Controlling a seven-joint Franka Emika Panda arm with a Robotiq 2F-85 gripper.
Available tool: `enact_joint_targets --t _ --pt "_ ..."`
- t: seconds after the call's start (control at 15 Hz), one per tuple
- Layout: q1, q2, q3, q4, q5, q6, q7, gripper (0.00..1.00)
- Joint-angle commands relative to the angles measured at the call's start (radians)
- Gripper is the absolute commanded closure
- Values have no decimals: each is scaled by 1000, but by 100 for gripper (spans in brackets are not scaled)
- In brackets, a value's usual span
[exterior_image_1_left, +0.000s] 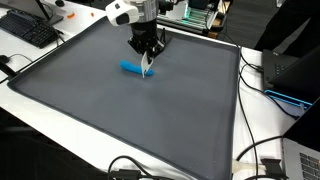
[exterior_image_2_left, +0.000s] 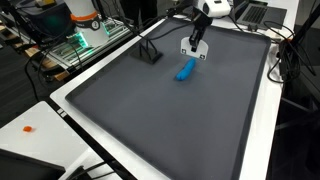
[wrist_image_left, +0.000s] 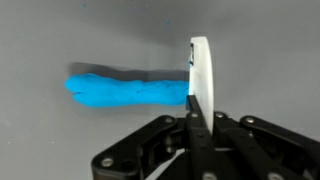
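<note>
Over the far half of the grey mat (exterior_image_1_left: 120, 120), the gripper (exterior_image_1_left: 148, 52) hangs pointing down from the arm, its fingers pressed together on a thin white piece (wrist_image_left: 200, 70) that sticks out beyond the fingertips. Seen from the wrist, the jaws are fully closed around that piece, which shows edge-on as a narrow strip with a rounded tip. Just beside this tip lies a blue thing (wrist_image_left: 125, 90), long and soft-edged, flat on the mat and stretching away to the left of the strip. Its right end meets the strip in that view, though whether the two actually touch cannot be told. In both exterior views the blue thing rests on the mat right under the lowered gripper, well apart from the mat's near edge. In an exterior view a black stand (exterior_image_2_left: 150, 52) sits on the mat to the left of the gripper, apart from it. The mat covers most of a white table (exterior_image_1_left: 262, 130); in an exterior view a keyboard (exterior_image_1_left: 28, 28) lies on the table past the mat's far left corner, and cables (exterior_image_1_left: 255, 165) trail over the table by the near right corner.
</note>
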Motion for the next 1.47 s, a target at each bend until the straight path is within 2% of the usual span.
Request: enact_joint_targets --t 0.0,0.33,1.0,1.4 --pt "11 47 -23 33 -43 23 -9 99" --pt "15 75 -25 41 -60 35 -16 99" --pt "6 88 -18 -22 -36 93 -31 99" --pt "-17 87 32 -22 62 68 -73 99"
